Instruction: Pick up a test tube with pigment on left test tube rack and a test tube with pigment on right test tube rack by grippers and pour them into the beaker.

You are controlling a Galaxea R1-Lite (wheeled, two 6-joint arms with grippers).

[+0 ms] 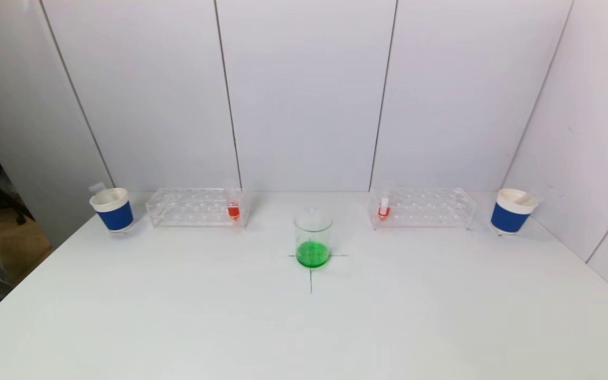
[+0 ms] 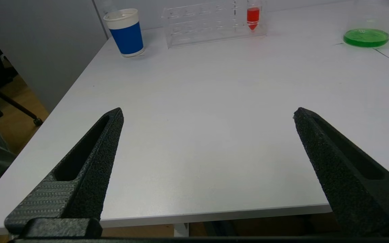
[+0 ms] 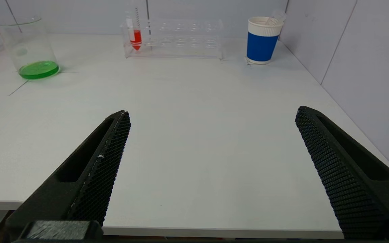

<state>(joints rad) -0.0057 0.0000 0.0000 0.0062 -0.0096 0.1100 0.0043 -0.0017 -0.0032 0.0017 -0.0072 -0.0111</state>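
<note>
Green liquid in beaker [image 1: 313,237], red pigment in 2 racked tubes [image 1: 234,209]; both grippers [image 2: 208,113] released.

beaker [image 1: 313,238] of green liquid between 2 racks, each holding 1 red tube.

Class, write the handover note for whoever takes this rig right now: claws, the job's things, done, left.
Left claw: open, empty, at the table's near edge.
Right claw: the same.
Left tube, red pigment, stands in the left rack, at the end nearest the beaker.
Right tube, red, stands likewise in the right rack.
Beaker: mid-table, green liquid.
Done: nothing.
Left: grasp both tubes, pour.
</note>
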